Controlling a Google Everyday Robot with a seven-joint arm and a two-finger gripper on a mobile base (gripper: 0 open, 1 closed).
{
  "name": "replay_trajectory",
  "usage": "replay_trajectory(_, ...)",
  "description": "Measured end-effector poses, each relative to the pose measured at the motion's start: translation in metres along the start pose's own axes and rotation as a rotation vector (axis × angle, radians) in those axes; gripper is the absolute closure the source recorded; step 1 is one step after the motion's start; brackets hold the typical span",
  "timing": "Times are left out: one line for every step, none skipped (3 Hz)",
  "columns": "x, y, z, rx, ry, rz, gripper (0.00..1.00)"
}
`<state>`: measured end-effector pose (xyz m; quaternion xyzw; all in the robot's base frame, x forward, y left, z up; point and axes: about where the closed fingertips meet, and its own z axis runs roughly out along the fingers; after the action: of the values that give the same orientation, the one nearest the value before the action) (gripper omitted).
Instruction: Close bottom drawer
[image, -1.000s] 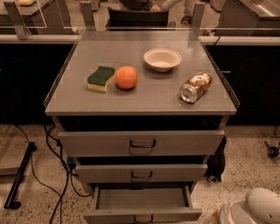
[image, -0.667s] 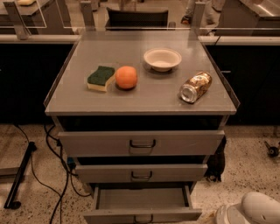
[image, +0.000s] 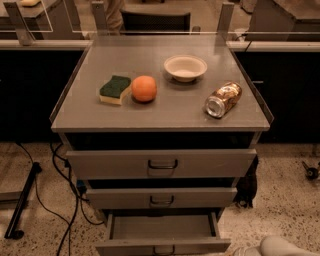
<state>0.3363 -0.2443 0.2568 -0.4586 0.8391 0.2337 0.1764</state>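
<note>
Nearest, at the bottom right corner of the camera view, a pale rounded part of the gripper (image: 283, 246) shows just above the frame edge, low over the speckled floor. Only that part is in sight, so I cannot tell whether it is open or closed, or whether it holds anything.

Just left of it is the bottom drawer (image: 162, 230), the lowest of three grey ones. It is pulled well out toward the camera, its bare floor showing and its front panel cut by the lower edge of the frame. The panel's long axis runs left to right, and the drawer slides straight back into the cabinet, away from the camera. By my reading, the gripper has to shift left, onto the front face, and then push away from the camera. As it lies now it is off the panel's right end, not in front of it.

Above and farther back, the middle drawer (image: 160, 197) and top drawer (image: 161, 163) appear closed or nearly so.

Farther still, the cabinet top (image: 165, 114) carries a sponge (image: 114, 89) beside an orange (image: 144, 88), a bowl (image: 185, 67) behind them, and a can (image: 223, 99) lying on its side at the right.
</note>
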Motion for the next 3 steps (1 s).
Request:
replay_trajectory(0.006,-0.005,0.009,0.007,-0.009,0.001,1.0)
replay_trajectory(0.012,-0.014,0.028,0.026,-0.032,-0.005,1.0)
replay_trajectory(0.014,-0.02,0.049,0.034,-0.065,-0.016,1.0)
